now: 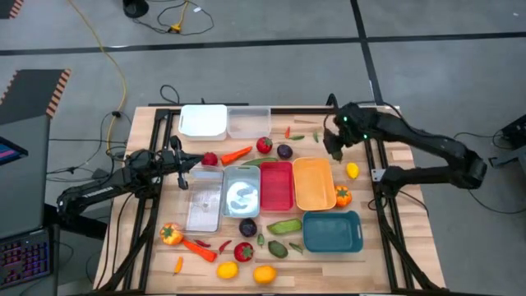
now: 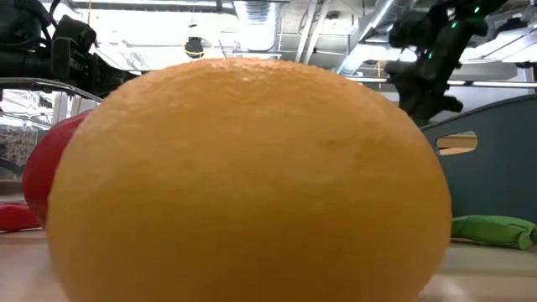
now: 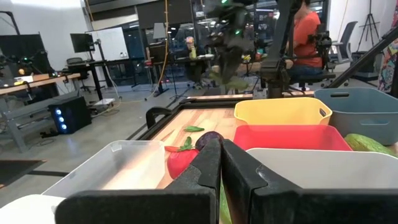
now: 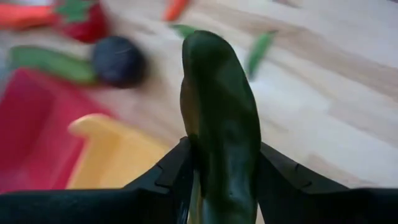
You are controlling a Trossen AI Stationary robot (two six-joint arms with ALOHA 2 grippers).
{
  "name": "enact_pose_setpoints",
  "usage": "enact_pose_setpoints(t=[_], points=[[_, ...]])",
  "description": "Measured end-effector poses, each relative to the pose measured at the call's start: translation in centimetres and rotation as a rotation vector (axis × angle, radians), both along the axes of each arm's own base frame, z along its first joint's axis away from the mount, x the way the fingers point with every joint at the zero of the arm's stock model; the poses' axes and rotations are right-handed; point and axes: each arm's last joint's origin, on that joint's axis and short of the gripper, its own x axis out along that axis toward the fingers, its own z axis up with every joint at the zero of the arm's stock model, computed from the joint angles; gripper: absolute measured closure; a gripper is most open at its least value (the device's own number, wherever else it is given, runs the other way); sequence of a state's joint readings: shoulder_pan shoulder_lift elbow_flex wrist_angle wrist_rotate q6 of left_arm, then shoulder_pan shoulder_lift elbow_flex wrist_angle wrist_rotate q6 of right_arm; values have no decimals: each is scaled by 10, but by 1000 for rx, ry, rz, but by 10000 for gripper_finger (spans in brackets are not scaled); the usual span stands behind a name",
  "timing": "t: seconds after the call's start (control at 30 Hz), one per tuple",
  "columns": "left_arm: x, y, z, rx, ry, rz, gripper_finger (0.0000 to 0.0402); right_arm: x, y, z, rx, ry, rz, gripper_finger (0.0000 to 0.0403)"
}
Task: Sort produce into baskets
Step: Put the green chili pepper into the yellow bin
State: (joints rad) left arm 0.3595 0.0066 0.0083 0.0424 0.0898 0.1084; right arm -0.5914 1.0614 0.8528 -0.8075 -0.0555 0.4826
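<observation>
Here we see the right gripper at the upper right of the overhead frame pinching a green pepper above the yellow bin, while the left gripper rests pressed together at centre left.

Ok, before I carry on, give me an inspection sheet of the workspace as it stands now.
Surface: wooden table, produce scattered across it.
Job's things: white bin and clear bin at the far edge; red bin, yellow bin and teal bin in the middle; lemons near the front edge.
Clutter: nothing seen.
Grippers: right gripper shut on a green pepper, raised beyond the yellow bin; left gripper shut, empty, raised beside the bins.
Cables: yellow cable and black cables on the floor.
Surroundings: person in an orange top seated beyond the table.
</observation>
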Motion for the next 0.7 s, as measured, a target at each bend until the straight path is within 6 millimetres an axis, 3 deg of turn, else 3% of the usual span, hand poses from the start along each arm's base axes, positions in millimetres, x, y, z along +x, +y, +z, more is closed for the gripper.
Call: enact_pose_setpoints(t=[0.37,0.7], points=[[0,0,0,0,0,0,401,29,68,3,69,-59,250,235],[0,0,0,0,0,0,401,53,94,-2,65,-113,381,234]])
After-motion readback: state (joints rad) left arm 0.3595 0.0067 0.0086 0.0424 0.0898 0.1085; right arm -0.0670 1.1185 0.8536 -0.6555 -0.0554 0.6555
